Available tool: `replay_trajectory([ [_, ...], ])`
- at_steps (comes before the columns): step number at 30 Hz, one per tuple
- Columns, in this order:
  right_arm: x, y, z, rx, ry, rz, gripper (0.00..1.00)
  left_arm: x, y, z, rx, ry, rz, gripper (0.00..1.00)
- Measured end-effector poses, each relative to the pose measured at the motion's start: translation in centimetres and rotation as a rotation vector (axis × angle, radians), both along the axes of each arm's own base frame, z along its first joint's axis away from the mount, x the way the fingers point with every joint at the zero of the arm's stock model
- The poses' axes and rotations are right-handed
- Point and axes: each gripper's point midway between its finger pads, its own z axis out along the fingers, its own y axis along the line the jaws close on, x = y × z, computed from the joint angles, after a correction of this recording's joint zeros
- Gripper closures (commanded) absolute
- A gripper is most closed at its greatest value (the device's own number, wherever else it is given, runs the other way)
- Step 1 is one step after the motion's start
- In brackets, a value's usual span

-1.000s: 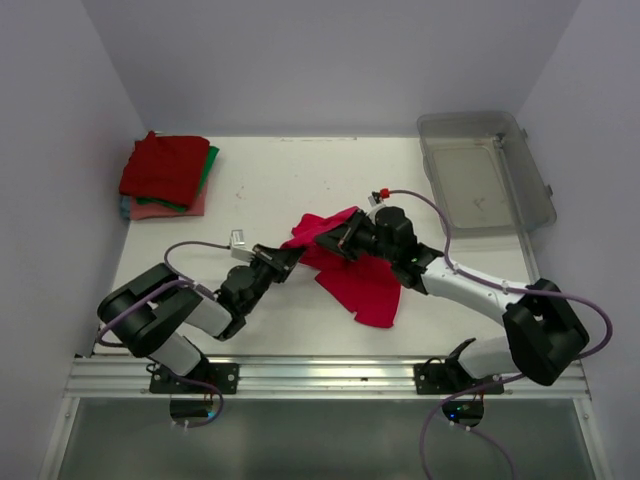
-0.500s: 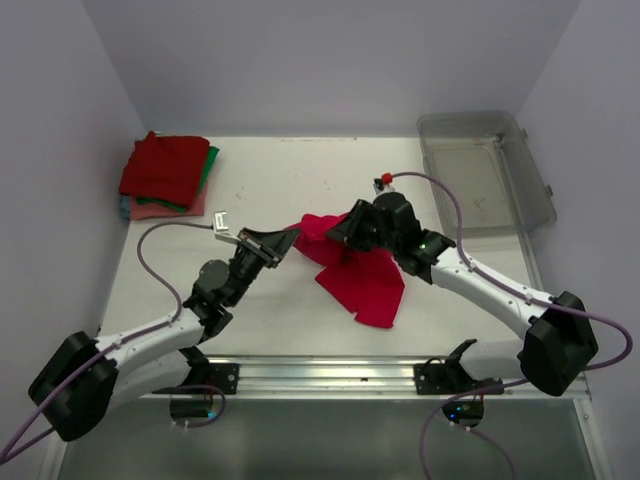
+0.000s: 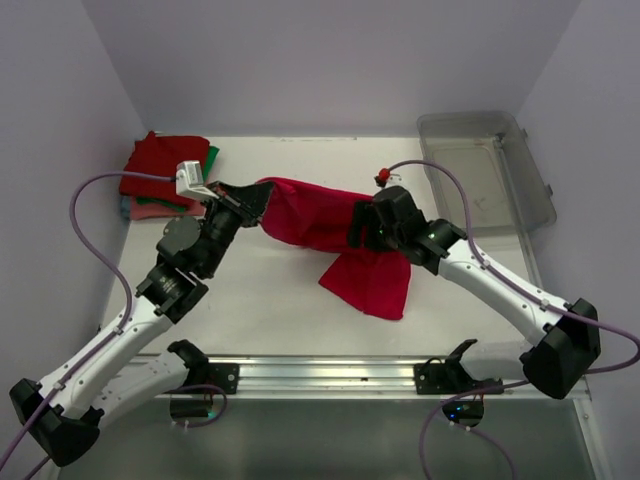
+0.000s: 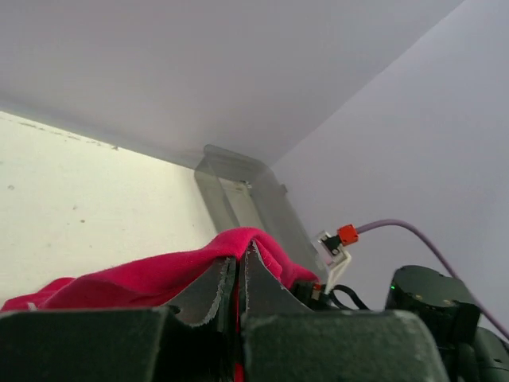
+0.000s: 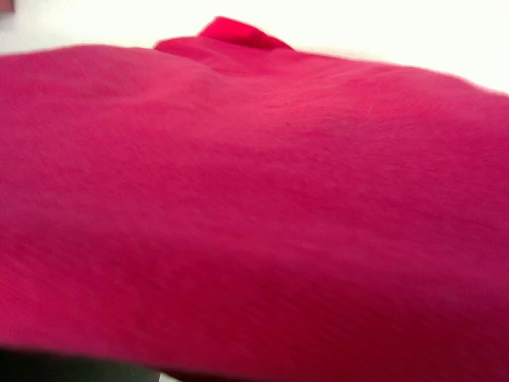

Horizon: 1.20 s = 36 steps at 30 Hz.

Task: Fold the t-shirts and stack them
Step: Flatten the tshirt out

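Observation:
My left gripper (image 3: 255, 200) is raised over the table's left half, shut on an edge of the crimson-pink t-shirt (image 3: 320, 215). The left wrist view shows the cloth (image 4: 143, 274) pinched between the closed jaws of that gripper (image 4: 240, 259). The shirt hangs stretched from that grip across to my right gripper (image 3: 358, 225), and its lower part lies on the table in front. Crimson cloth (image 5: 254, 199) fills the right wrist view and hides the right jaws. Folded t-shirts are stacked at the back left: dark red (image 3: 160, 165) on top, a green edge (image 3: 210, 160), salmon-pink (image 3: 165, 210) beneath.
A clear grey plastic bin (image 3: 470, 118) stands at the back right, also seen in the left wrist view (image 4: 231, 171). White walls close the table in on three sides. A metal rail (image 3: 320, 375) runs along the near edge by the arm bases.
My left arm has risen and swung to the back left, pulling the shirt's edge up and stretching the bunched cloth out. The right gripper shifted slightly to the right.

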Motion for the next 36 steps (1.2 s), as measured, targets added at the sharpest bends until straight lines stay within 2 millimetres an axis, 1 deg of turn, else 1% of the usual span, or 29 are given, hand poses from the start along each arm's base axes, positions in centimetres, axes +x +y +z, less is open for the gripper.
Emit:
replay_trajectory([
  [3,-1.4,-1.2,-0.9,-0.030,0.019,0.011,0.27,0.6,-0.1,-1.2,0.058,0.027,0.009,1.00],
  [7,-3.6,-3.0,-3.8,-0.073,0.072,0.009,0.27,1.0,-0.2,-3.1,0.121,0.071,0.012,1.00],
  [9,-4.7,-4.0,-5.8,-0.109,0.118,0.006,0.27,1.1,-0.2,-3.4,0.134,0.077,0.014,1.00],
  [11,-5.5,-4.7,-7.2,-0.136,0.156,-0.001,0.27,1.1,0.1,-3.3,0.151,0.079,0.020,1.00],
  [13,-6.1,-5.3,-8.2,-0.160,0.184,-0.007,0.27,1.2,0.4,-2.7,0.161,0.073,0.031,1.00],
  [17,-5.8,-5.8,-9.1,-0.204,0.196,-0.029,0.27,1.1,1.1,0.0,0.173,0.032,0.052,1.00],
  [20,-5.3,-5.8,-10.4,-0.248,0.229,-0.039,0.27,0.9,1.5,1.5,0.180,0.010,0.062,1.00],
  [22,-4.8,-5.4,-11.4,-0.272,0.253,-0.037,0.28,0.8,1.8,2.0,0.191,0.005,0.075,1.00],
  [24,-4.3,-5.0,-12.4,-0.287,0.271,-0.036,0.29,0.9,2.4,1.9,0.211,0.010,0.095,1.00],
  [27,-4.1,-4.8,-13.8,-0.307,0.300,-0.033,0.30,0.8,3.1,1.8,0.235,0.020,0.124,1.00],
  [29,-4.1,-4.8,-14.0,-0.310,0.303,-0.033,0.31,0.7,3.6,1.9,0.248,0.022,0.140,1.00],
  [33,-4.0,-4.7,-13.6,-0.304,0.287,-0.024,0.32,0.4,4.5,2.2,0.262,0.022,0.168,1.00],
  [36,-4.1,-5.0,-12.5,-0.301,0.265,-0.013,0.31,0.4,4.8,2.1,0.274,0.025,0.179,1.00],
])
